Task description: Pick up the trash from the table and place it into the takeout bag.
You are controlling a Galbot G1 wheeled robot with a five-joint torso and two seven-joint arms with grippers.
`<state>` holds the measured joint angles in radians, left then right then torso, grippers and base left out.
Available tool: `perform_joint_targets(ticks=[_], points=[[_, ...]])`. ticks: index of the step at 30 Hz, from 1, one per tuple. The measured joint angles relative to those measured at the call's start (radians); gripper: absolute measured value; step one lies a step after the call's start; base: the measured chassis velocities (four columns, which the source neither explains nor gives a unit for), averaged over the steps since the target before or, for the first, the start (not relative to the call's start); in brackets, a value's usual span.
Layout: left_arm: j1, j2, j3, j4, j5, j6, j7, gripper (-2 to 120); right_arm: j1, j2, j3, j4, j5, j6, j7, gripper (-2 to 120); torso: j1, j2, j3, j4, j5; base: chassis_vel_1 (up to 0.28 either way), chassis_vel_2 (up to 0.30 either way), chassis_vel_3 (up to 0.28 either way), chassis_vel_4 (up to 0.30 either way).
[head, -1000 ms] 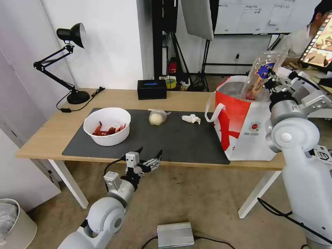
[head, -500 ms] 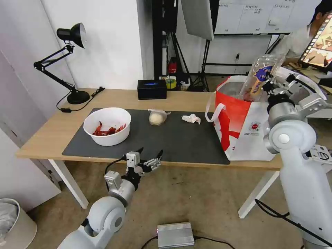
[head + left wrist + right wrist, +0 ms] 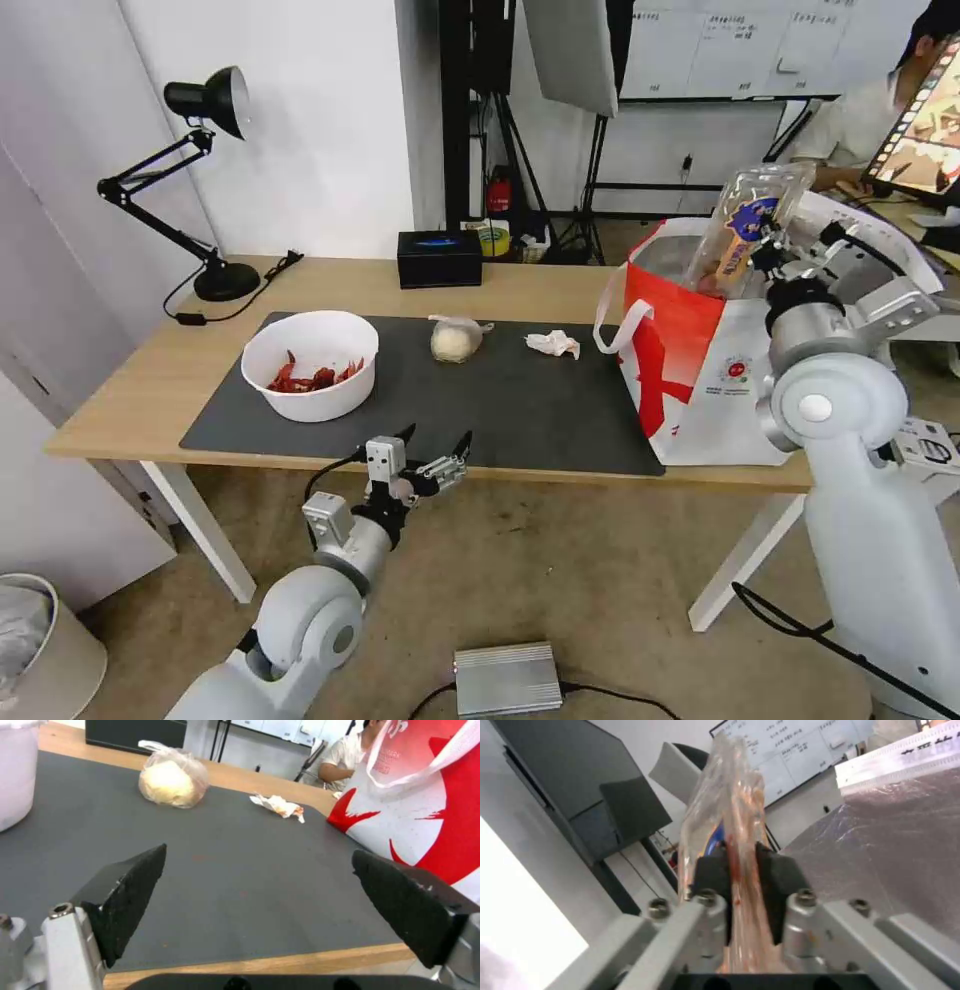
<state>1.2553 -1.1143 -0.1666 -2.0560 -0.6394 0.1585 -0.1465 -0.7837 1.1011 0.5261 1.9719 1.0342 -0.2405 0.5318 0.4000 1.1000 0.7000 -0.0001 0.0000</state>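
My right gripper (image 3: 768, 252) is starting to open on the clear plastic clamshell tray (image 3: 748, 222), held tilted over the open mouth of the red-and-white takeout bag (image 3: 690, 370) at the table's right end. In the right wrist view the tray (image 3: 730, 806) is pinched between the black pads (image 3: 775, 877). On the dark mat lie the white bowl of red shells (image 3: 310, 364), the knotted clear bag of white food (image 3: 455, 338) and the crumpled tissue (image 3: 553, 344). My left gripper (image 3: 436, 452) hangs open at the table's front edge, nothing between its fingers (image 3: 132, 885).
A black tissue box (image 3: 439, 258) stands at the table's back edge and a black desk lamp (image 3: 205, 180) at the back left. A grey metal box (image 3: 507, 678) lies on the floor in front. A bin (image 3: 40, 640) stands at the lower left.
My right gripper has shifted the clamshell tray slightly left and down over the bag's mouth. The left arm has not moved.
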Motion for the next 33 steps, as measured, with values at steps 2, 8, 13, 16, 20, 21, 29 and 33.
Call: perform_joint_targets(ticks=[2,8,13,16,20,21,29,33], points=[[0.003,0.001,-0.001,-0.002,0.0,0.0,0.0,100,-0.001,0.0,0.004,0.004,0.006,-0.006,0.0,27,0.0,0.0,0.0,0.0001,0.0,0.0,0.0,0.0,0.0],[0.0,0.004,-0.002,-0.005,0.0,0.0,0.0,100,-0.001,-0.004,0.008,0.008,0.012,-0.01,0.0,43,0.0,0.0,0.0,0.0001,0.0,0.0,0.0,0.0,0.0],[-0.002,0.004,-0.003,-0.006,0.0,0.0,0.0,100,-0.003,-0.009,0.013,0.012,0.018,-0.011,0.0,64,0.0,0.0,0.0,0.0,0.0,0.0,0.0,0.0,0.0],[-0.001,0.004,-0.003,-0.007,0.0,0.0,0.0,100,-0.004,-0.012,0.015,0.013,0.021,-0.011,0.0,72,0.0,0.0,0.0,0.0,0.0,0.0,0.0,0.0,0.0],[-0.001,0.004,-0.003,-0.008,0.0,0.0,0.0,100,-0.004,-0.015,0.015,0.013,0.023,-0.013,0.0,90,0.0,0.0,0.0,0.0001,0.0,0.0,0.0,0.0,0.0],[-0.002,0.004,-0.003,-0.008,0.0,0.0,0.0,100,-0.004,-0.015,0.015,0.013,0.023,-0.013,0.0,95,0.0,0.0,0.0,0.0001,0.0,0.0,0.0,0.0,0.0],[0.0,0.015,-0.005,-0.01,0.0,0.0,-0.001,100,-0.004,-0.022,0.015,0.013,0.024,-0.013,-0.001,100,0.0,0.0,0.0,0.0001,0.0,0.0,0.0,0.0,0.0],[-0.001,0.019,-0.011,-0.017,-0.003,0.0,-0.002,100,-0.01,-0.03,0.021,0.027,0.059,-0.004,-0.024,100,0.0,0.0,0.0,0.0,0.0001,0.0,0.0,0.0,0.0]])
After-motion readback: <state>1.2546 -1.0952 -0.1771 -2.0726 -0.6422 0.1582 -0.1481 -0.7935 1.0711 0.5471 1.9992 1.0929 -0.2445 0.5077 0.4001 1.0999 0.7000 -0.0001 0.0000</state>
